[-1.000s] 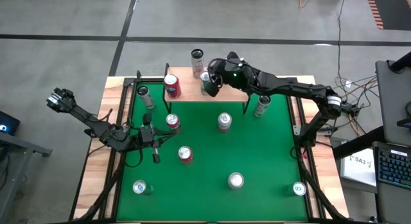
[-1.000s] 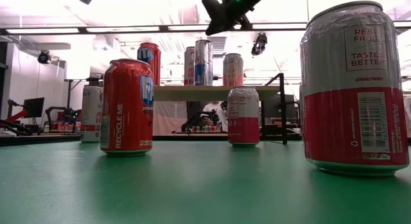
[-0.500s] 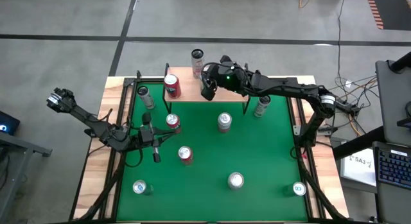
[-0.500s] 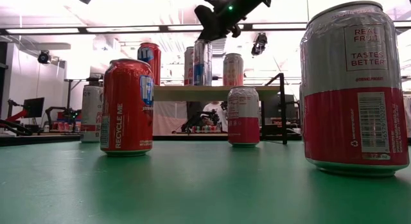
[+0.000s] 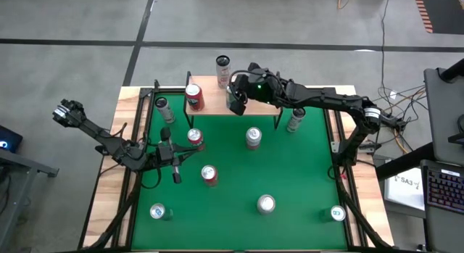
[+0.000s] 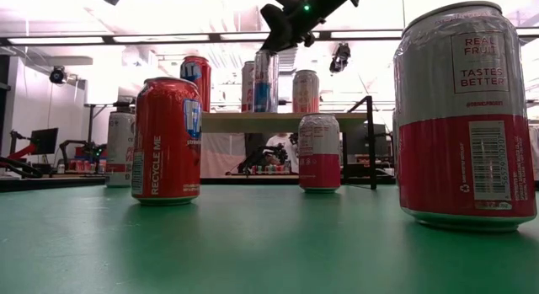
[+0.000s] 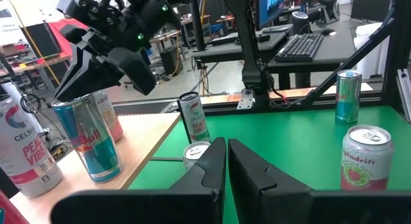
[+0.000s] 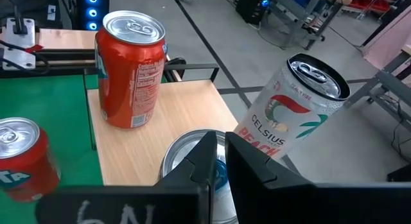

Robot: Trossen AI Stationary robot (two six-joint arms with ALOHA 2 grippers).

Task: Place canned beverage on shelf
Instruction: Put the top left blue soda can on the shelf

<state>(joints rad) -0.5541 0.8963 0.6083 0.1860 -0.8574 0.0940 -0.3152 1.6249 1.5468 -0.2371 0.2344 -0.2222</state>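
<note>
The right tool (image 5: pixel 233 102) is positioned directly above the blue-and-silver can (image 7: pixel 87 144), which stands upright on the shelf (image 5: pixel 250 99) at the far edge of the table (image 5: pixel 290 173). The jaws are almost shut and contain nothing. In the left wrist view the fingertips sit at the can's rim; contact cannot be confirmed. The left tool (image 5: pixel 174 156) is fully shut and empty, parked over the left side of the table.

Shelf contents: the blue-and-silver can, a red can (image 5: pixel 193 97) toward the shelf's left end, a white can (image 5: pixel 222 65) at the shelf's far edge, and a pinkish can to the right of the blue-and-silver can. The white can is just beside the blue-and-silver can.

Judgement: placement of this can appears complete. Other cans remain on the green surface.

Hazards from this position:
- A sideways move at the present height could catch the rim and tip the blue-and-silver can. Cause: fingertips level with the can top.
- A tipped can could strike the white can, and either could roll off the shelf's far edge. Cause: close spacing near an open edge.
- A downward move would press on the lid.

Lift vertically before travelling.
</note>
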